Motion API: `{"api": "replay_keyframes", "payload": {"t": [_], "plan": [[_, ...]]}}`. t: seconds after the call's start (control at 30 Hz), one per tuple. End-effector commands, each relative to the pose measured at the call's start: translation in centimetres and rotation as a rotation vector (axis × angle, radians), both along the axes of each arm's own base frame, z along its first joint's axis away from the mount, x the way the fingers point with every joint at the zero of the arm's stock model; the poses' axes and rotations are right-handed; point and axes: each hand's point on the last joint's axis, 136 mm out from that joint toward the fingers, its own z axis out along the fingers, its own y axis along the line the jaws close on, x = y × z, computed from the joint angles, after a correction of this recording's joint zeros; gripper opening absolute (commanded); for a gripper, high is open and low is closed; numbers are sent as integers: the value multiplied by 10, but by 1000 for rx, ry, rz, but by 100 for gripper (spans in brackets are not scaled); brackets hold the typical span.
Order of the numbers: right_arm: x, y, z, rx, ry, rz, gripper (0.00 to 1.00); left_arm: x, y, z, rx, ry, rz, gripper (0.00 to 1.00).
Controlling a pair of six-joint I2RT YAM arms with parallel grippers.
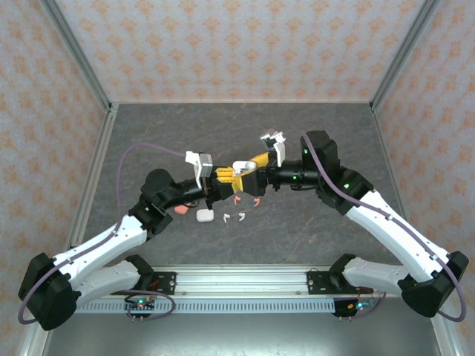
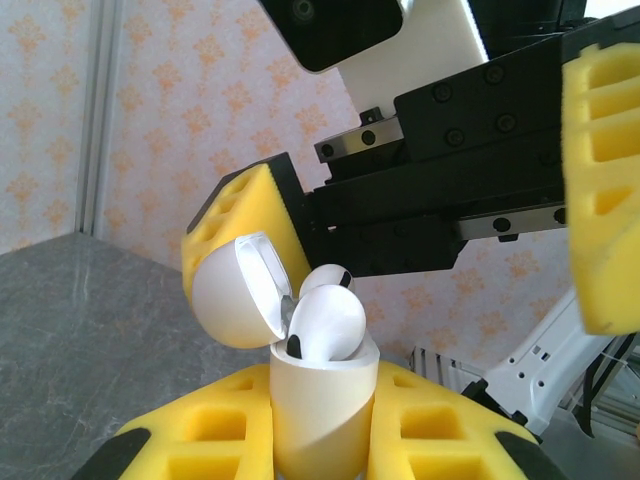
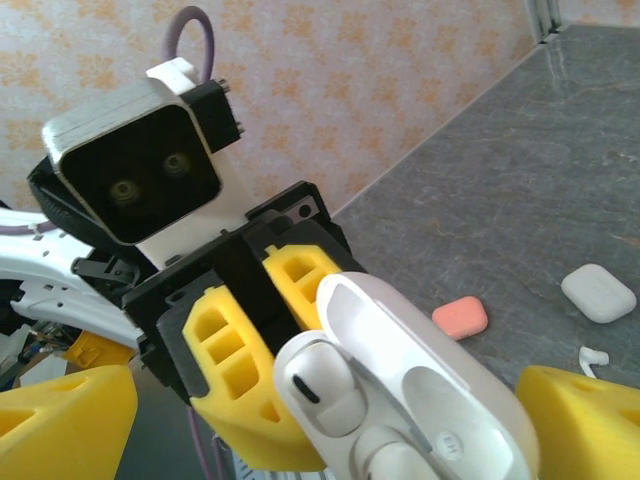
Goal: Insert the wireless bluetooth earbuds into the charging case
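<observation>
L gripper (image 2: 325,425) pinches charging case (image 2: 322,405) at its base, lid flipped open. R gripper (image 3: 320,430) spread wide, its fingers (image 2: 238,228) flanking the case w/ clear gap on one side only. White earbud (image 2: 327,322) sits proud in case mouth. Loose earbuds (image 1: 242,216) and spare white case (image 3: 598,292) lie on table (image 1: 312,222) below grippers; table edges well apart.

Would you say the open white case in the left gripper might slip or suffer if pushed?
Likely stiff but slippery: the case looks glossy and rounded, though the left gripper clamps it. Its open lid seems the weak spot; a push may swing it. The bud sits proud and might spill.
</observation>
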Motion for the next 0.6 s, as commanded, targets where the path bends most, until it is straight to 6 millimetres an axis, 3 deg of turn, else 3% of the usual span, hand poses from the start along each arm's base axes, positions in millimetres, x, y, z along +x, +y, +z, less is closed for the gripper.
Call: {"api": "replay_keyframes", "payload": {"t": [0.0,0.3,0.57], "plan": [[-14,-5,30,71,-101,46,97,0,0,5,-7,-33,10,0],[-18,-12,22,68,-96,23,97,8,-5,0,10,-11,15,0],[14,-38,2,-74,-93,-229,99,15,-7,-6,33,17,36,0]]}}
